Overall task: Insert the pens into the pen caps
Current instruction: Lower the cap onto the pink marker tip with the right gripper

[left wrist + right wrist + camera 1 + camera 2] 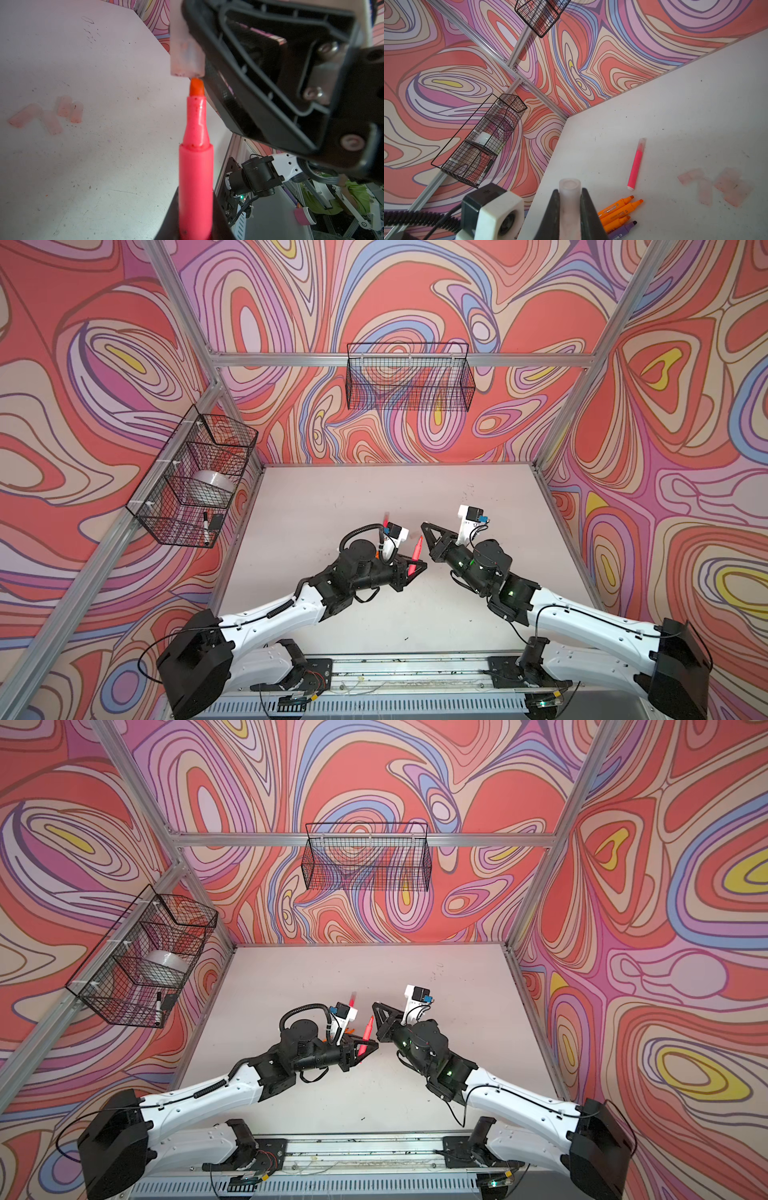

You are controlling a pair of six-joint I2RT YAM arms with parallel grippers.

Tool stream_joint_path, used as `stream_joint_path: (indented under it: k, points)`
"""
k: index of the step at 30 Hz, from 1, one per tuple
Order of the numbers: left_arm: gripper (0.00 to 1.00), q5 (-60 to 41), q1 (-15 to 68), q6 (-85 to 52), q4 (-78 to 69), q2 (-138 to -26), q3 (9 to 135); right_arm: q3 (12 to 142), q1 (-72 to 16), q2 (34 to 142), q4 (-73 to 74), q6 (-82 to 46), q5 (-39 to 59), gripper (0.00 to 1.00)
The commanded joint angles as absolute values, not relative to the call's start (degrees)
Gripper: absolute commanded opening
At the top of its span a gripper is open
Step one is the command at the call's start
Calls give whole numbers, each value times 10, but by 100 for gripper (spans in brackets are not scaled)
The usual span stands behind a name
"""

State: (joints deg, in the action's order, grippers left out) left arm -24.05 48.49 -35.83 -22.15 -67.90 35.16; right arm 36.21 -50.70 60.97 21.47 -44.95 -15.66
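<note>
1. Left gripper [417, 567] is clenched on a pink-red pen [196, 176], gripping its lower barrel with the tip end sticking out.
2. Right gripper [569, 199] is clamped on a pen cap [569, 187], one jaw on each side and the open mouth facing outward.
3. Landmark: the capped pen [636, 164], pink-red, lies flat on the table [332, 497]. In both top views the left wrist camera partly hides it.
4. The held pink-red pen is raised off the table, near the capped pen, on its robot-base side and a bit to the right in a top view [365, 1036].
5. In the left wrist view the pen tip sits right at the mouth of the pen cap [186, 52], not inside. Can't tell if they touch.
6. Three orange pens [620, 207] lie side by side just off the capped pen's bare end, with a purple pen [625, 228] just beyond them.
7. Four loose caps [53, 124] lie clustered on the table near the capped pen, apart from it.
8. In both top views the two gripper tips nearly meet, just on the robot-base side of the capped pen.
</note>
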Motion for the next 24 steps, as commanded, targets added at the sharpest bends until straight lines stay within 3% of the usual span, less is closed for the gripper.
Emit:
stream_joint_path:
  k: [1,24]
  points:
    - [0,-244,487,-359,-242,-683,370,367,-506,614,225,-455,-145,0]
    - [0,-201,484,-351,-259,-682,384,351,-507,629,238,-483,-87,0]
